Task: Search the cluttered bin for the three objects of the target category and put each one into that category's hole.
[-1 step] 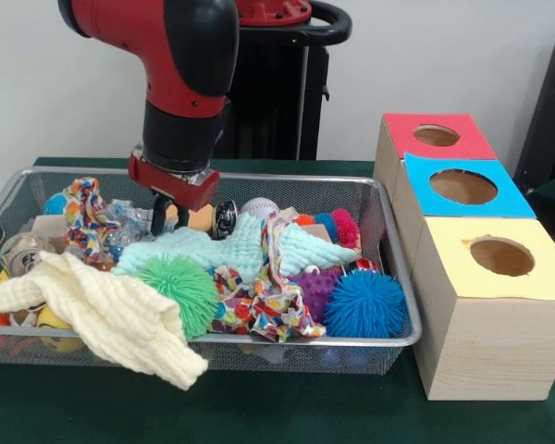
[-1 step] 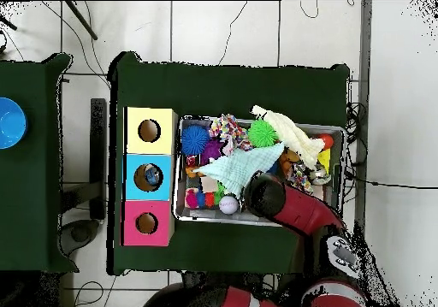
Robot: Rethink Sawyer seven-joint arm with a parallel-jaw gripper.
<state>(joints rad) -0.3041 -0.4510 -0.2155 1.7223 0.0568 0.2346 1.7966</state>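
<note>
Green-clothed counter [image 1: 259, 416]; wire bin [image 1: 388, 277] beside three holed boxes [image 1: 486, 277]. End effector [image 1: 166, 220] low among clutter (whether gripping, we cannot tell). Target category unclear; we'd lift slowly, clear of cloths [image 1: 231, 245].

Wire bin [image 1: 398, 277] held a cream cloth [image 1: 111, 314] draped over its near rim, green [image 1: 180, 287] and blue spiky balls [image 1: 363, 303]. Gripper [image 1: 164, 220] hung inside. Beside stood three boxes: red [image 1: 435, 139], blue [image 1: 462, 190], yellow [image 1: 499, 268].

Green table cover [image 1: 259, 416], blue bowl [image 2: 10, 122] on side table, possibly cables on floor.
</note>
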